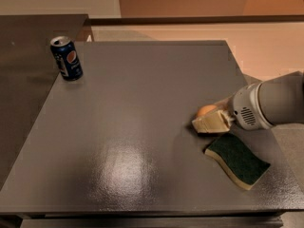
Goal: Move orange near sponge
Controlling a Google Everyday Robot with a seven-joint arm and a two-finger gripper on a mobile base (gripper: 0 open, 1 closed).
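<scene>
So the robot's cream-tipped end effector is down low over the dark grey, slightly glossy bench, reaching in from the right side on a chunky white-and-grey arm with a little speaker-style grille on its wrist. The small round orange fruit is tucked right up against the end effector, peeking out along its far side, with only the top curve showing and the cream part covering the rest. They look like they're touching, but honestly I can't tell whether the end effector is clamped on the orange or open around it, since the far half is hidden behind the fruit and the near part. Can't tell either if the orange is resting on the bench or hanging just above it. Just beside the end effector, on the side nearer the camera and a touch to the right, lies the wavy-edged rectangular sponge with the dark green scouring top and pale yellow foam base. It's flat on the bench, green side up, turned at an angle, close to the end effector but not touching it. Well apart from the end effector, way off toward the far left corner of the bench, a dark blue soda can stands upright.
</scene>
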